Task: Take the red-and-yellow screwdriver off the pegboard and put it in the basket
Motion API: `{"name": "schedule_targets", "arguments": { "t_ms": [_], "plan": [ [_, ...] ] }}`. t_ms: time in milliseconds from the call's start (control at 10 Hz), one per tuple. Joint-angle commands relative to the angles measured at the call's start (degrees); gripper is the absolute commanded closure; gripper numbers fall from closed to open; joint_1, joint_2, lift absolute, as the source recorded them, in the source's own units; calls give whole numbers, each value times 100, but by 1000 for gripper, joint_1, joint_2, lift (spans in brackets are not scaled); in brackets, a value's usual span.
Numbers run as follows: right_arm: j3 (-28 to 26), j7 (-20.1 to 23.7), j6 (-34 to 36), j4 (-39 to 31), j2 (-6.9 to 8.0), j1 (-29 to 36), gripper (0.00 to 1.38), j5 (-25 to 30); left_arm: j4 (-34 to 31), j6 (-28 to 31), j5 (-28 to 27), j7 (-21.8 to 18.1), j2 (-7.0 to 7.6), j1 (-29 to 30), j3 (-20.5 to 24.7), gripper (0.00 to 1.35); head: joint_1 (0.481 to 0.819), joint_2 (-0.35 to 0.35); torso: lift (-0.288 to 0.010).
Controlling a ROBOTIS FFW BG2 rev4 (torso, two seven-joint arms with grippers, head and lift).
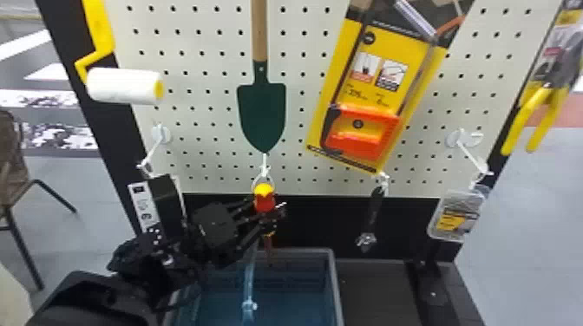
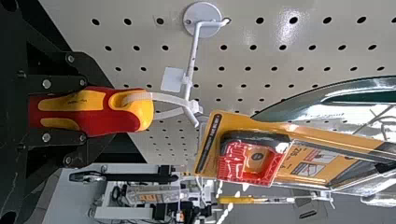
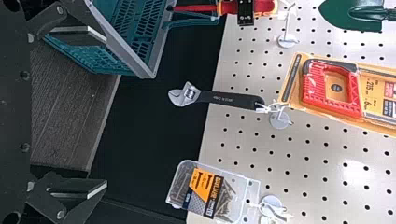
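Note:
In the head view my left gripper (image 1: pixel 265 213) is at the red-and-yellow screwdriver (image 1: pixel 263 198), which stands upright with its shaft down, over the basket (image 1: pixel 335 281). In the left wrist view the left gripper (image 2: pixel 84 111) is shut on the handle of the screwdriver (image 2: pixel 133 119), one finger on each side. A pale loop still joins the handle's end to the white hook (image 2: pixel 190 70). My right gripper (image 3: pixel 105 111) is open and holds nothing; its wrist view also shows the screwdriver's handle (image 3: pixel 268 6) and the teal basket (image 3: pixel 150 70) with its grey rim.
A green trowel (image 1: pixel 262 115) hangs above the screwdriver. To its right hang a packaged saw (image 1: pixel 368 104), an adjustable wrench (image 1: pixel 373 216) and a clear box (image 1: pixel 455 216). A paint roller (image 1: pixel 123 85) and a black-and-white package (image 1: pixel 145 208) hang at the left.

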Motion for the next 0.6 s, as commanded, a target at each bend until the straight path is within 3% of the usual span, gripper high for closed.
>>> {"name": "schedule_targets", "arguments": {
  "t_ms": [0, 500],
  "plan": [
    [0, 0, 0, 0, 5, 0, 209, 0, 0, 0, 0, -1, 0, -1, 7, 1211, 549, 0, -100],
    [0, 0, 0, 0, 5, 0, 209, 0, 0, 9, -9, -1, -9, 23, 7, 1211, 549, 0, -100]
  ]
}}
